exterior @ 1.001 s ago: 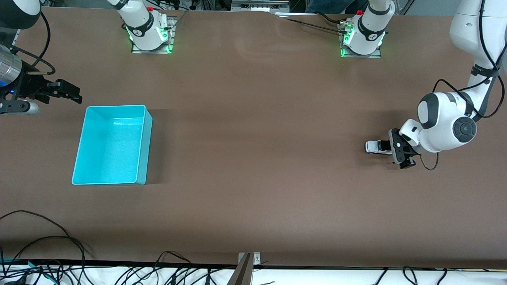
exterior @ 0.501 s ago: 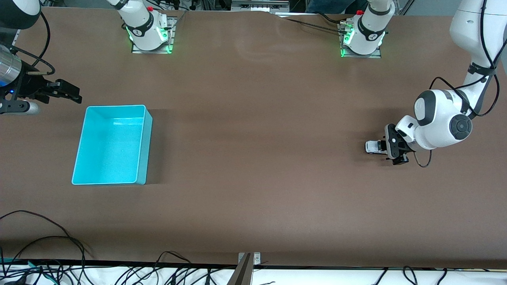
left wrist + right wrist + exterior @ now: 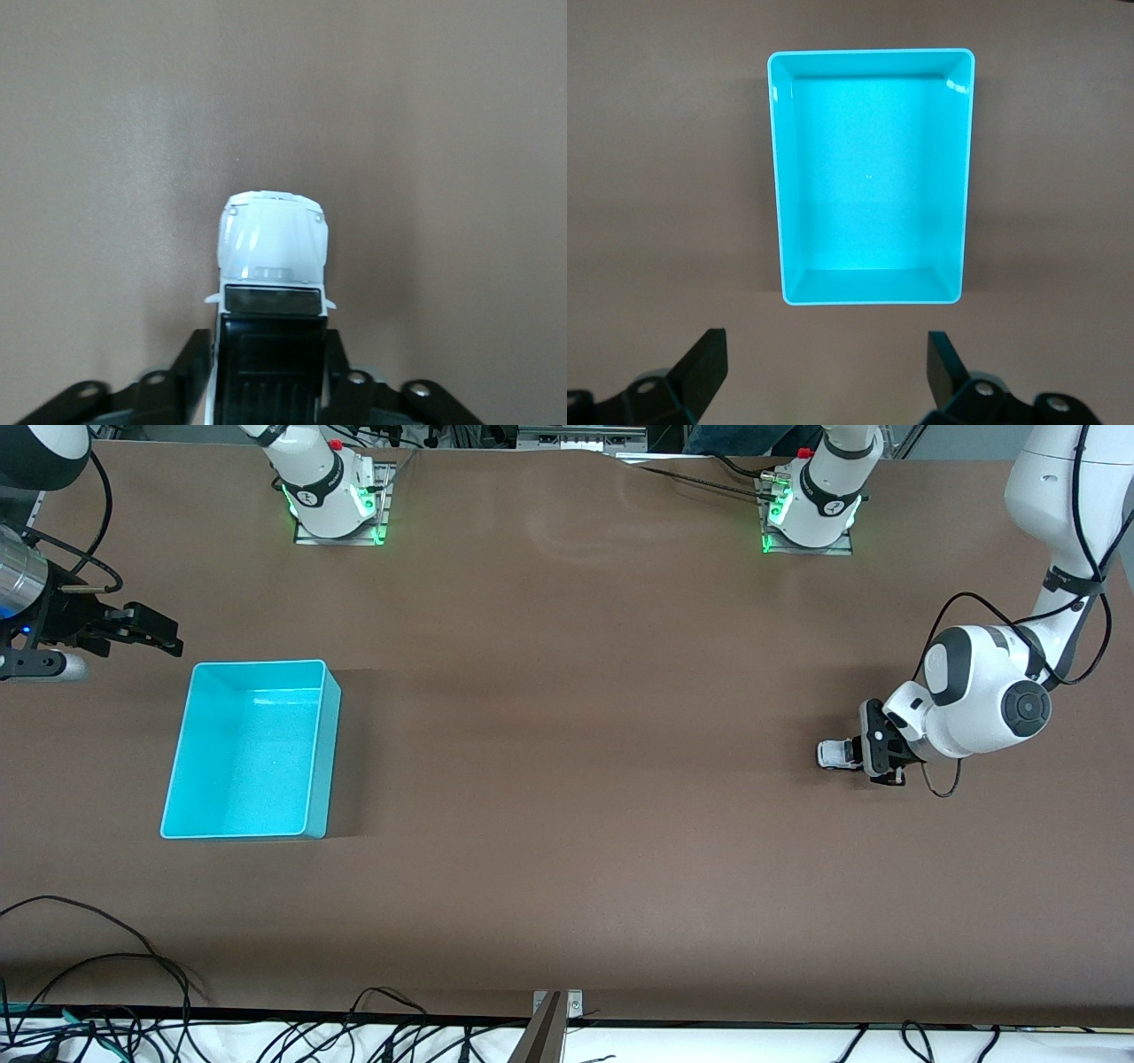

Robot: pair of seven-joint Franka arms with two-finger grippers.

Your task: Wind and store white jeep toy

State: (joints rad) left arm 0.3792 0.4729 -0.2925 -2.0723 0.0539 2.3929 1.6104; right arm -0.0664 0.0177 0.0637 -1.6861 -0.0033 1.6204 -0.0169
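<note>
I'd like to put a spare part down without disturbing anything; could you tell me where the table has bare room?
The widest bare stretch lies between the cyan bin and the white jeep toy. The strip nearest the front camera is bare too. It is crowded only around the jeep, where the left gripper has its jaws shut on it. The right gripper, jaws open, waits beside the bin.

One white jeep toy (image 3: 831, 754), one cyan bin (image 3: 251, 747), two arms.

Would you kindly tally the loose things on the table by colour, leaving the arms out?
White with black: 1, the white jeep toy
Cyan: 1, the bin
Total: 2
</note>
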